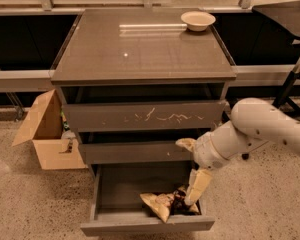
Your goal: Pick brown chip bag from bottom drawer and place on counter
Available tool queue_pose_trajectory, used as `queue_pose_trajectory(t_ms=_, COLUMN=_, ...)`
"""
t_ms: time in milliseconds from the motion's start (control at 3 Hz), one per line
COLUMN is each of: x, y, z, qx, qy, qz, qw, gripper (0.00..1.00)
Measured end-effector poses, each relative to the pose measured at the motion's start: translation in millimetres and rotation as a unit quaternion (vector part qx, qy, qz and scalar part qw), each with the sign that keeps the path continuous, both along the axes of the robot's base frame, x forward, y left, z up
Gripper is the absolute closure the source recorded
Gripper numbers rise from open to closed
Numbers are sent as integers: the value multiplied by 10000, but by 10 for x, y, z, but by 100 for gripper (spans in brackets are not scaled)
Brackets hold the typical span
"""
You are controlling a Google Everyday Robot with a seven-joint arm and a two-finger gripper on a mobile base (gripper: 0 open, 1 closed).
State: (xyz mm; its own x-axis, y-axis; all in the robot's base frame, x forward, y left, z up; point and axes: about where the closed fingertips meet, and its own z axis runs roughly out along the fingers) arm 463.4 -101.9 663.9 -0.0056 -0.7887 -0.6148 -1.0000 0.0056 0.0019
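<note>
The bottom drawer [140, 225] is standing pulled out, its front panel nearest the camera. The brown chip bag [162, 204] is lying crumpled in its front right part, against the front wall, leaving the left half as bare floor. The gripper [186, 172] is hanging at the cabinet's right front with its fingers spread wide. One is pointing left before the middle drawer [135, 152], the other down over the bag's right edge. The counter [140, 49] is carrying a bowl [198, 20] at its back right corner, with broad bare surface in front.
</note>
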Motion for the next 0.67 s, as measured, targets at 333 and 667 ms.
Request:
queue_pose_trajectory(t_ms=333, x=0, y=148, z=-466, qx=39, qy=241, qz=208, qw=9995, gripper=0)
queue_pose_trajectory(t_ms=667, x=-7, y=154, z=-497, qx=52, qy=274, qz=211, qw=9994, gripper=0)
